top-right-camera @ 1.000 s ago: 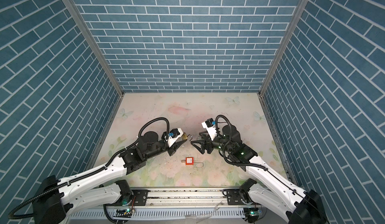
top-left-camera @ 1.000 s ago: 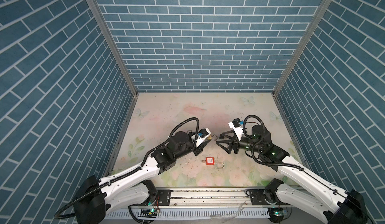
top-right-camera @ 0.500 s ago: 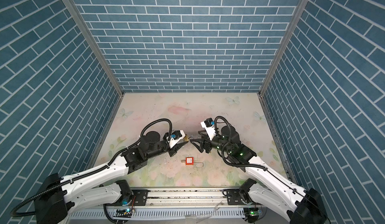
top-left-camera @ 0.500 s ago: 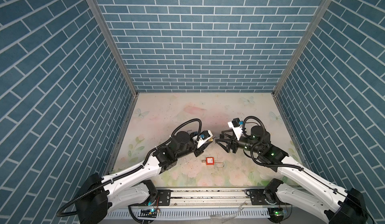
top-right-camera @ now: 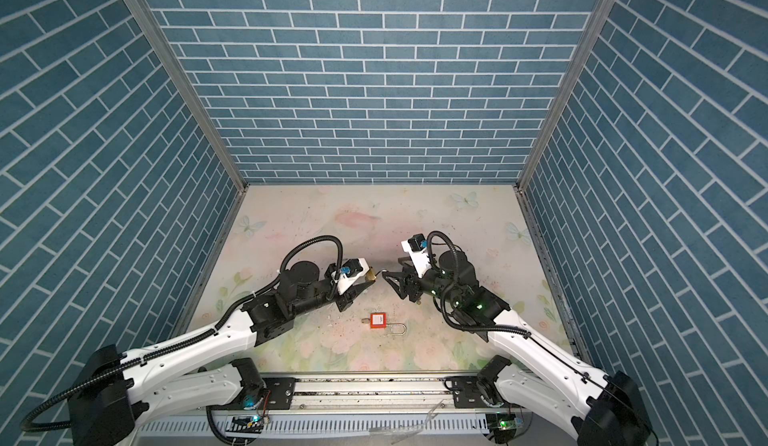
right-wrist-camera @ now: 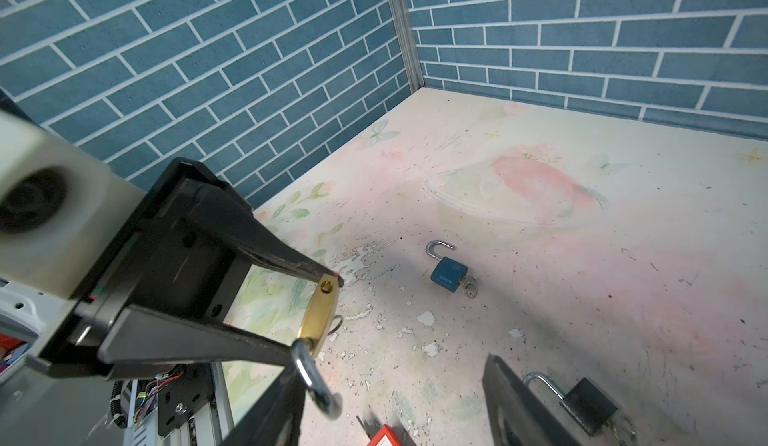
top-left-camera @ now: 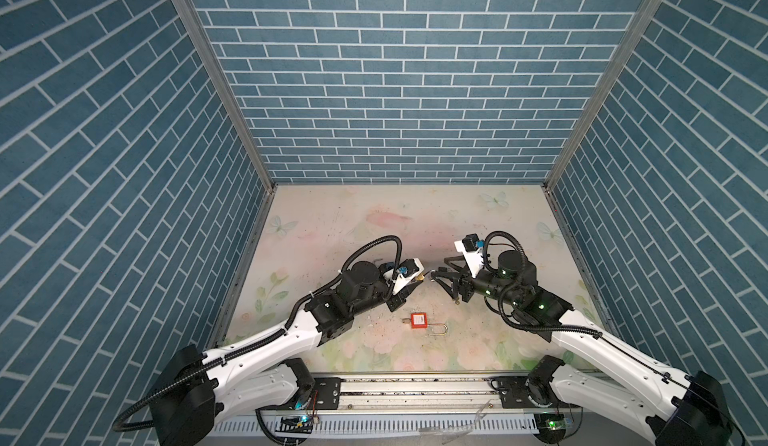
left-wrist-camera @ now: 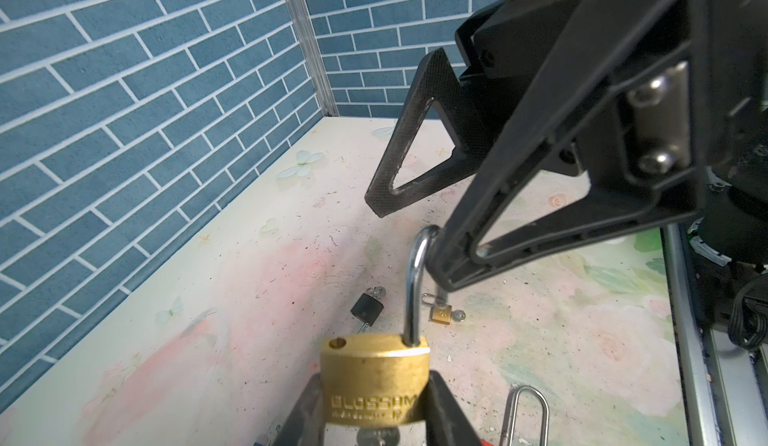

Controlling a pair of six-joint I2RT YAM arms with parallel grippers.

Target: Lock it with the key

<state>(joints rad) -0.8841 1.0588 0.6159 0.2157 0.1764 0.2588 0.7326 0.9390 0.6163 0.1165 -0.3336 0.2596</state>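
My left gripper is shut on the body of a brass padlock, holding it above the table; the lock shows in both top views. Its steel shackle stands open, swung out of the body's empty hole. A silver key head sticks out under the body. My right gripper is open around the shackle's bend. One of its fingers touches the shackle and the other stands well apart. In both top views the two grippers meet tip to tip.
A red padlock with a long open shackle lies on the floral table below the grippers. A blue padlock, a black padlock and a small brass padlock also lie on the table. Blue brick walls enclose three sides.
My right gripper has moved left to the brass padlock's shackle and its jaws have narrowed. My left gripper has shifted slightly right, still holding the padlock.
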